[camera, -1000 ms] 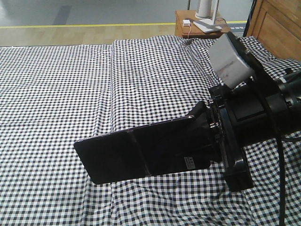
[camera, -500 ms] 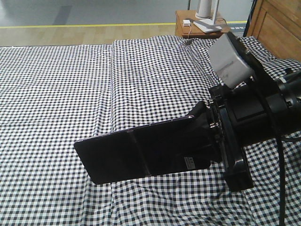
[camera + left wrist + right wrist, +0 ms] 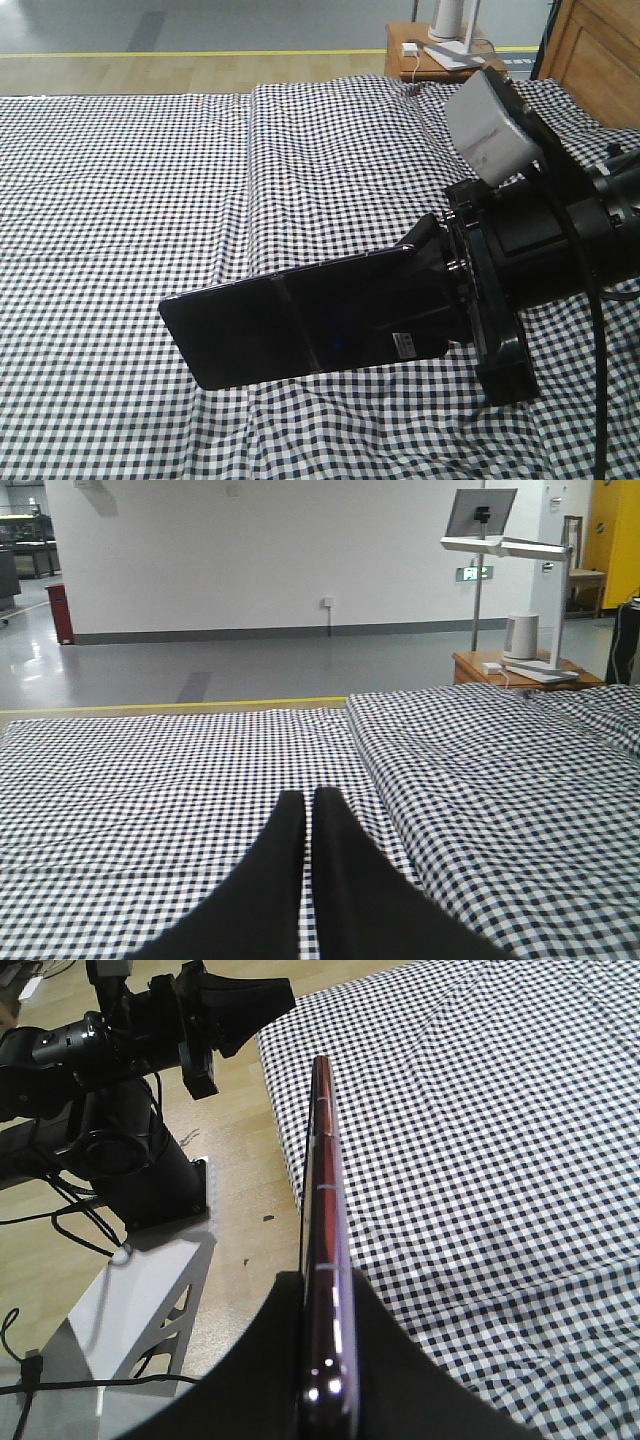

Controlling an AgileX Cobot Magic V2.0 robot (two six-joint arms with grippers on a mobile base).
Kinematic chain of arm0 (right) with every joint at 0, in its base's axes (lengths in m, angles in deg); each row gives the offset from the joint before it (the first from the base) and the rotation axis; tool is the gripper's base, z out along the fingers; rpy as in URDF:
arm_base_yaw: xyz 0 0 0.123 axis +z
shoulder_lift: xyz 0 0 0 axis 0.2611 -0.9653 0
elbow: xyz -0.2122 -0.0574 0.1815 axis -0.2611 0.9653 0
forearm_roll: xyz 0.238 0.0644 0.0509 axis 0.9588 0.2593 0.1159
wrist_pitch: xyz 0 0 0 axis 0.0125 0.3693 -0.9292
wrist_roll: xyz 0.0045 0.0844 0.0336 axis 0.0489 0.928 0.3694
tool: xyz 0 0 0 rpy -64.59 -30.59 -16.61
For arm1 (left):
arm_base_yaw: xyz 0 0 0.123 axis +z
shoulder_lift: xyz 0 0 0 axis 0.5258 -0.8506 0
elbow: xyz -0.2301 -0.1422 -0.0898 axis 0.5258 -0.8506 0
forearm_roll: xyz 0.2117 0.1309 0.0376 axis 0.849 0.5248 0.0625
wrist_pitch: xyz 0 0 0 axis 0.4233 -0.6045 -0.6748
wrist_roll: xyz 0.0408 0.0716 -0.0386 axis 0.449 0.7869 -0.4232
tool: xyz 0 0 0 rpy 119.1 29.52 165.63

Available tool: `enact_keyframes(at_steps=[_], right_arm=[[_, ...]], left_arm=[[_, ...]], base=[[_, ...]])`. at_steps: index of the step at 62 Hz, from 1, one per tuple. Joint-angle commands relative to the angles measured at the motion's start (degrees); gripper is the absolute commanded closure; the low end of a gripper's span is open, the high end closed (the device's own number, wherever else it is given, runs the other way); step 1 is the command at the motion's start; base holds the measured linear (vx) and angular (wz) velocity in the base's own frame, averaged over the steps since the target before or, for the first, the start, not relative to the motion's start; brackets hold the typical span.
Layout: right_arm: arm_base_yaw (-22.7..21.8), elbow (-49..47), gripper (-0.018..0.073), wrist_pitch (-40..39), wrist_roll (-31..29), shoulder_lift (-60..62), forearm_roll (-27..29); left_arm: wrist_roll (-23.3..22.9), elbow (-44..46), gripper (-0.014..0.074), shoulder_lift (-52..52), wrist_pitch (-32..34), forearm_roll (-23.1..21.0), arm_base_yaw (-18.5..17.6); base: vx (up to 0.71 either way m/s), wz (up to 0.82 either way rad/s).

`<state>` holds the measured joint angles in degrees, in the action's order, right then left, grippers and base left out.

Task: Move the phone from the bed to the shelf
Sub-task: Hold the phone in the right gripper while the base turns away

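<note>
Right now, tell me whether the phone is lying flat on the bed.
No, the right gripper clamps one end of the phone, holding it tilted above the bed.

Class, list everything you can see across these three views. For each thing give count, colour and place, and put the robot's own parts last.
phone: 1, glossy black, held above the bed
bed: 1, black-and-white check, fills the foreground
headboard: 1, brown wood, right end of the bed
nightstand: 1, reddish-brown, beyond the bed's far corner
lamp: 1, white, on the nightstand
floor line: 1, yellow, past the bed
base: 1, white, on the wood floor beside the bed
left gripper: 1, black, jaws shut and empty, pointing across the bed
right gripper: 1, black, jaws shut on the phone
</note>
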<state>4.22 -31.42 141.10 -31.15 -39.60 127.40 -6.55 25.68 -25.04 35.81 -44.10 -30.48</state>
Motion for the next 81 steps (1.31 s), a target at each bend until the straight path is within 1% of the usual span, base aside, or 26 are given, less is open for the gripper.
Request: enact_keyframes(at_steps=[1,17,40,81], right_arm=[[-0.10,-1.48,0.0561,3.32,0.00,1.48,4.69],[-0.10,-1.48,0.0561,3.32,0.06,1.48,4.69],[-0.10,-1.48,0.0561,3.32,0.06,1.48,4.69],[-0.10,-1.48,0.0561,3.32,0.06,1.48,4.69]], left_arm=[[-0.50,1.43,0.0595,0.31,4.04,-0.56,-0.02],[-0.50,1.43,0.0595,0.31,4.04,-0.56,-0.02],[-0.50,1.43,0.0595,0.31,4.04,-0.56,-0.02],[-0.50,1.43,0.0595,0.31,4.04,-0.56,-0.02]], base=[[-0.04,0.15],[-0.06,0.24],[-0.10,0.41],[-0.14,0.54]])
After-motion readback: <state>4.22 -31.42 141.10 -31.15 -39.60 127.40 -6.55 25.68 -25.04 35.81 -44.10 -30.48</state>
